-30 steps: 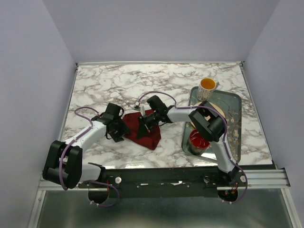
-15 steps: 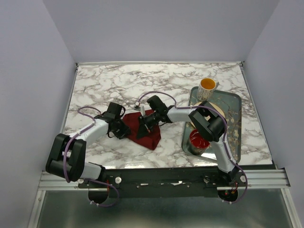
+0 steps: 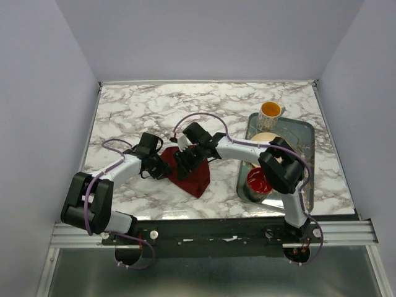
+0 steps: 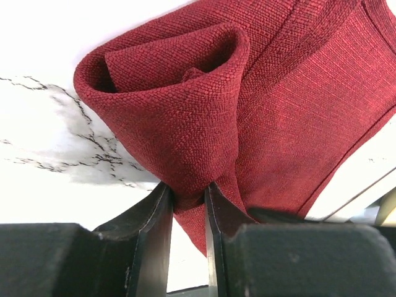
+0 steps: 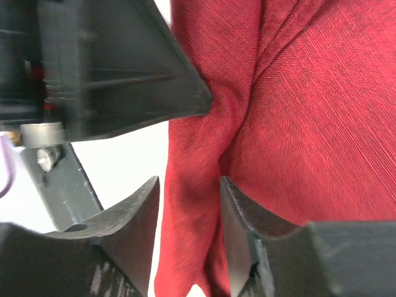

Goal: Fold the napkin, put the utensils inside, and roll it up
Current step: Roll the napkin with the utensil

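Napkin lies on the bench left of centre, between the two arms. Left gripper: jaws clenched on a curled lip of the cloth. Right gripper: jaws released, straddling a ridge of cloth. Fork not in view; we cannot tell whether it is wrapped inside. We judge the step to be rolling. The left pinch should hold firm, the right should close on the ridge before turning, and both should turn together so the roll comes out tight.

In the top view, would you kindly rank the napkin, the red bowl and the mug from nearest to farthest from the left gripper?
1. The napkin: pinched in the left gripper, mid-table.
2. The red bowl: to the right, at the near end of the tray.
3. The mug: right rear, at the tray's far corner.
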Robot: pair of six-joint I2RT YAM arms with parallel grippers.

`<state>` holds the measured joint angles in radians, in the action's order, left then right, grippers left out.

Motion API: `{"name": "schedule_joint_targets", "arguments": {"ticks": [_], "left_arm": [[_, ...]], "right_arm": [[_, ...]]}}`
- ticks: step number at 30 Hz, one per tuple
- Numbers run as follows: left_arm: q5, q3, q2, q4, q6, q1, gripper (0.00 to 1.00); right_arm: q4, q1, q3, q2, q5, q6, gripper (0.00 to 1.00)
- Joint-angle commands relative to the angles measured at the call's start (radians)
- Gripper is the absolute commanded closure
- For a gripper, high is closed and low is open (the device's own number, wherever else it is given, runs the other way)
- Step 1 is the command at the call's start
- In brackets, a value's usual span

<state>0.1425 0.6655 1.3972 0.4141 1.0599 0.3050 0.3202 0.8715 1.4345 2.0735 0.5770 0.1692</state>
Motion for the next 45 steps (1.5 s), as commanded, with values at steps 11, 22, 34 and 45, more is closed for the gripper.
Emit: {"name": "schedule_joint_targets", "arguments": {"ticks": [11,22,34,45], "left_arm": [[-0.008,-0.053,0.02,0.055,0.041,-0.003,1.0],[0.002,-0.067,0.008,0.051,0.052,-0.003,1.0],[0.019,-0.07,0.005,0.046,0.058,-0.004,1.0],[0.035,-0.086,0.0,0.04,0.064,-0.007,1.0]], "right_arm": [[0.131,0.257,-0.008,-0.188,-0.68,-0.034,0.41],[0.092,0.308,0.006,-0.069,-0.815,-0.082,0.56],[0.066,0.325,-0.042,-0.026,-0.861,-0.094,0.45],[-0.009,0.343,-0.109,0.031,-1.022,-0.051,0.6]]}}
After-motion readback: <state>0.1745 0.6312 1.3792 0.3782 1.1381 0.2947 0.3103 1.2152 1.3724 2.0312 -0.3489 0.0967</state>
